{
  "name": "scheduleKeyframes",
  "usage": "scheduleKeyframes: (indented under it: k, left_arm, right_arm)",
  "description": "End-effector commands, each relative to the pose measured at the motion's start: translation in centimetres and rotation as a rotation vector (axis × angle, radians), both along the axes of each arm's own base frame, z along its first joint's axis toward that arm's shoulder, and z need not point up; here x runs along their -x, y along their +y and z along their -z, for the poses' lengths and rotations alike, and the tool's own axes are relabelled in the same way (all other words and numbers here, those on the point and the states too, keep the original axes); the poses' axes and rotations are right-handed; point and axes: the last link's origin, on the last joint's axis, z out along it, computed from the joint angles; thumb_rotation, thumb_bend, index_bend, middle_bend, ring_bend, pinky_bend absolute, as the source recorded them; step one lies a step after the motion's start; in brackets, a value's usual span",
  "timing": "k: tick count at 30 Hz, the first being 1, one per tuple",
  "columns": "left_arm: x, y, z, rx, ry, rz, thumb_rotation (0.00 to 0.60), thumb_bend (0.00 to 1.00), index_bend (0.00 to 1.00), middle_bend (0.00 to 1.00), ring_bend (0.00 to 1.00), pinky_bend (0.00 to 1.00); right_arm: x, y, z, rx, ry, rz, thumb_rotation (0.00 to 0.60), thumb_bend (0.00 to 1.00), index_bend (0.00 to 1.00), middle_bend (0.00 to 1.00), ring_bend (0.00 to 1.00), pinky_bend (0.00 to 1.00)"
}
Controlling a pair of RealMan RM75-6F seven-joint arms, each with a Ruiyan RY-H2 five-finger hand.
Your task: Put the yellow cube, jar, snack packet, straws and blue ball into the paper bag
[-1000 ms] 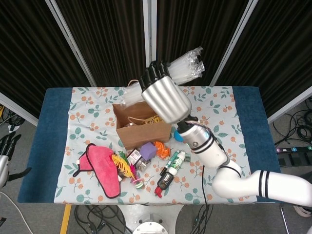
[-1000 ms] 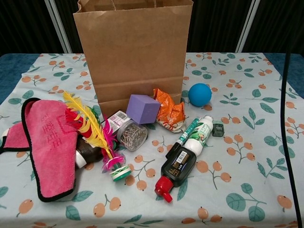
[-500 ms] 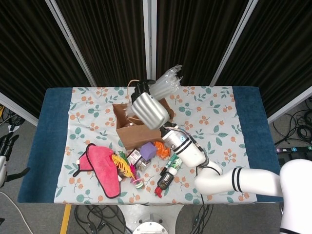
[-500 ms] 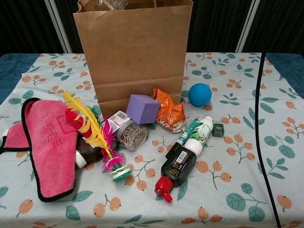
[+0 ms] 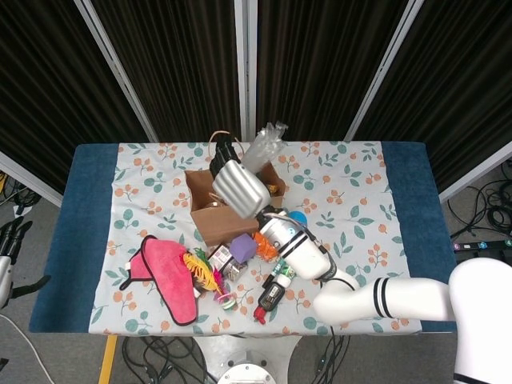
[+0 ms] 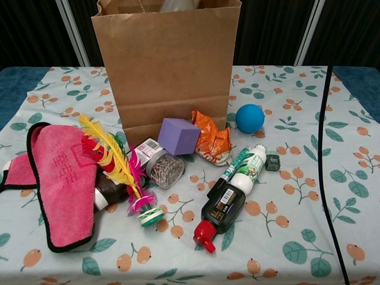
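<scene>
One surface (image 5: 376, 172) under floral cloth, one paper bag (image 6: 166, 65) upright, my right robot hand (image 5: 237, 186) over its mouth gripping one bundle of straws (image 5: 262, 146), one snack packet (image 6: 211, 140), one blue ball (image 6: 249, 118), one jar (image 6: 164, 168) before the bag, left robot hand (image 5: 8, 244) at frame edge, open and empty.

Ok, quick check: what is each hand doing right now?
Right hand: holds the bundle of straws over the paper bag.
Left hand: only partly visible at the frame edge; open and empty.

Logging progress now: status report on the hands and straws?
Right hand holds straws over bag. Left hand idle off table. Ball, jar, snack packet still out.
</scene>
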Motion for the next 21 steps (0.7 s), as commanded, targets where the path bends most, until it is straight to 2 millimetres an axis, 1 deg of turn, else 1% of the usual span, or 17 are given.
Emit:
scheduleKeyframes:
  k: [1,4,7,10,12,13,16,18,21]
  left_arm:
    - [0.0,0.0,0.0,0.001,0.001,0.0,0.6,0.1,0.08,0.14,0.06,0.2]
    - [-0.1,0.0,0.0,0.001,-0.001,0.003,0.6,0.1,0.08,0.14,0.06,0.2]
    - [-0.3,0.1,0.0,0.003,-0.001,0.008,0.6,0.1,0.08,0.14,0.06,0.2]
    - [-0.4,0.3,0.1,0.007,-0.001,0.013,0.6,0.1,0.08,0.14,0.06,0.2]
    - [-0.5,0.3,0.2,0.01,-0.001,0.014,0.6,0.1,0.08,0.14,0.06,0.2]
    - [-0.6,0.4,0.2,0.013,-0.001,0.015,0.6,0.1,0.08,0.14,0.06,0.2]
    - [-0.7,0.4,0.4,0.018,-0.002,0.017,0.6,0.1,0.08,0.14,0.06,0.2]
    - [-0.9,0.5,0.5,0.018,-0.006,0.022,0.6,0.1,0.08,0.14,0.06,0.2]
    - [-1.0,0.5,0.7,0.023,-0.01,0.027,0.6,0.1,0.08,0.14,0.06,0.2]
  right_arm:
    - [-0.3,0.4,-0.3,-0.002,-0.006,-0.007,0.6,0.0,0.17,0.26,0.13,0.15]
    - [-0.5,0.7,-1.1,-0.002,-0.042,-0.014,0.6,0.0,0.16,0.27,0.13,0.15]
    - [-0.9,1.2,-2.7,0.002,-0.107,-0.031,0.6,0.0,0.16,0.27,0.13,0.15]
    - [-1.0,2.1,-5.1,0.014,-0.192,-0.061,0.6,0.0,0.16,0.27,0.14,0.17]
    - [-0.4,2.7,-7.2,0.031,-0.257,-0.071,0.6,0.0,0.16,0.27,0.16,0.2]
    - [0.3,3.0,-8.4,0.04,-0.29,-0.062,0.6,0.0,0.17,0.27,0.17,0.22]
    - [2.9,3.4,-10.7,0.017,-0.394,0.035,0.6,0.0,0.2,0.27,0.2,0.26]
    - [5.9,3.7,-11.6,-0.048,-0.501,0.168,0.6,0.0,0.21,0.28,0.2,0.27]
    - [10.6,3.5,-11.9,-0.104,-0.6,0.321,0.6,0.0,0.21,0.28,0.2,0.29]
